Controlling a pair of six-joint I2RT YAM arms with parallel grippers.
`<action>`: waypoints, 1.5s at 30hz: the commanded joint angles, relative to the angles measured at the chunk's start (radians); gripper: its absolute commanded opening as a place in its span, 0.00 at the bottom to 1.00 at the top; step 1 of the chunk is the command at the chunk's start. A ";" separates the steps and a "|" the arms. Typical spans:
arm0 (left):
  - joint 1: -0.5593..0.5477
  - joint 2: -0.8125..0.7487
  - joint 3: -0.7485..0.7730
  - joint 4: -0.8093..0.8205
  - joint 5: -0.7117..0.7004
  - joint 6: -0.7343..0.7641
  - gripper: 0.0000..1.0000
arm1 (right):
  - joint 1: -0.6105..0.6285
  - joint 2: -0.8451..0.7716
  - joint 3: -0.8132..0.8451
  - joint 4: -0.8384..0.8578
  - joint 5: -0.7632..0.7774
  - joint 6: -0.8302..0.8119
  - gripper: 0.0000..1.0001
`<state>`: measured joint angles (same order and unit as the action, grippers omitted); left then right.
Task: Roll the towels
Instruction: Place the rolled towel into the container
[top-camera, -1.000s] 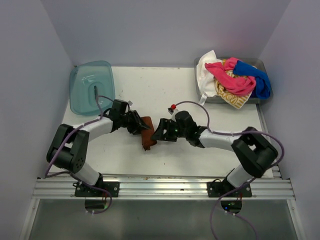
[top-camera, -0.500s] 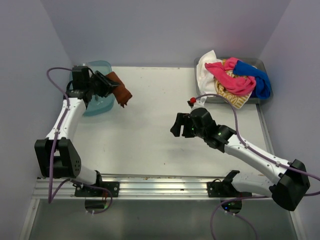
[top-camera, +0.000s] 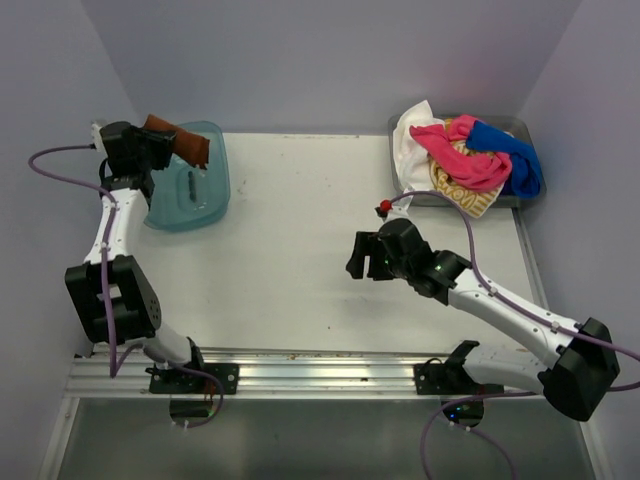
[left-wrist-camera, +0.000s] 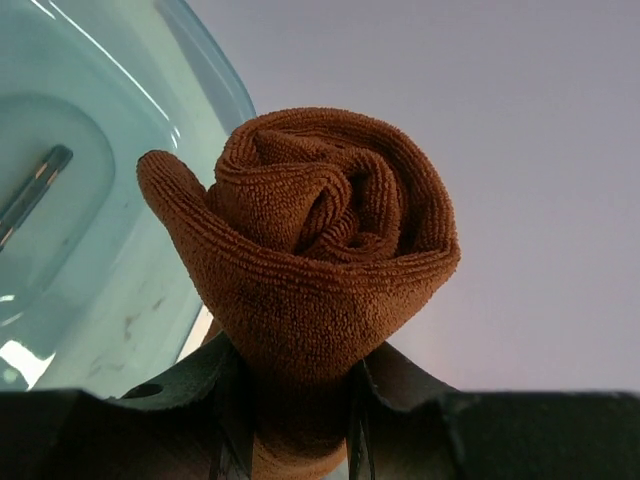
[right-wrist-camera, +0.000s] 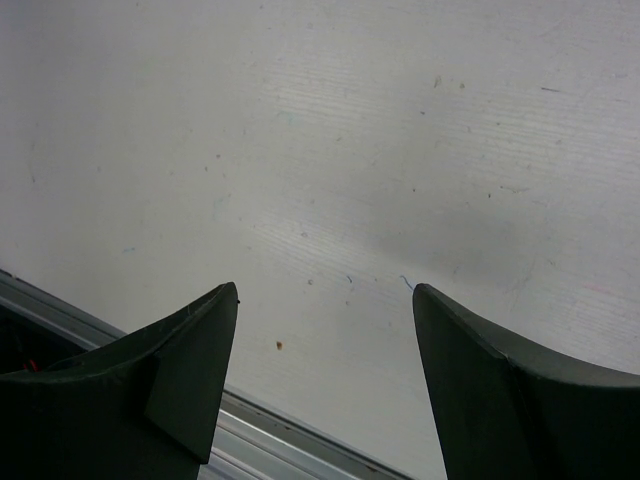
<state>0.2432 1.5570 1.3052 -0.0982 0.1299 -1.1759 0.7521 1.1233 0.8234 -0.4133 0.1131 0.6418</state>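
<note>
A rolled rust-brown towel (top-camera: 180, 141) (left-wrist-camera: 315, 240) is held in the air over the back edge of the teal tray (top-camera: 200, 195), with my left gripper (top-camera: 150, 145) (left-wrist-camera: 300, 400) shut around its middle. Its spiral end faces the left wrist camera. Several loose towels, white (top-camera: 412, 140), hot pink (top-camera: 462, 160), blue (top-camera: 515, 160) and yellow-and-white striped (top-camera: 465, 198), lie heaped in the grey tray (top-camera: 520, 200) at the back right. My right gripper (top-camera: 362, 258) (right-wrist-camera: 325, 300) hovers open over bare table, right of centre, nothing between its fingers.
A dark pen-like thing (top-camera: 190, 182) (left-wrist-camera: 35, 190) lies inside the teal tray. The aluminium rail (top-camera: 320, 372) (right-wrist-camera: 290, 440) runs along the table's near edge. Side walls stand close on the left and right.
My left arm carried the rolled brown towel from mid-table to the back left, over the teal tray. My right arm drew back to the right with its gripper open.
</note>
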 joint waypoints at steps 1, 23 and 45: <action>0.008 0.066 -0.014 0.224 -0.125 -0.122 0.05 | 0.000 0.023 0.028 -0.044 -0.024 -0.018 0.74; -0.053 0.595 0.348 0.321 -0.417 -0.266 0.09 | 0.001 0.305 0.167 -0.122 -0.089 -0.094 0.73; -0.055 0.842 0.537 0.261 -0.440 -0.323 0.09 | -0.005 0.379 0.197 -0.105 -0.132 -0.111 0.73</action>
<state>0.1875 2.3688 1.7924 0.1379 -0.2722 -1.4673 0.7513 1.5009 0.9833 -0.5209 0.0055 0.5446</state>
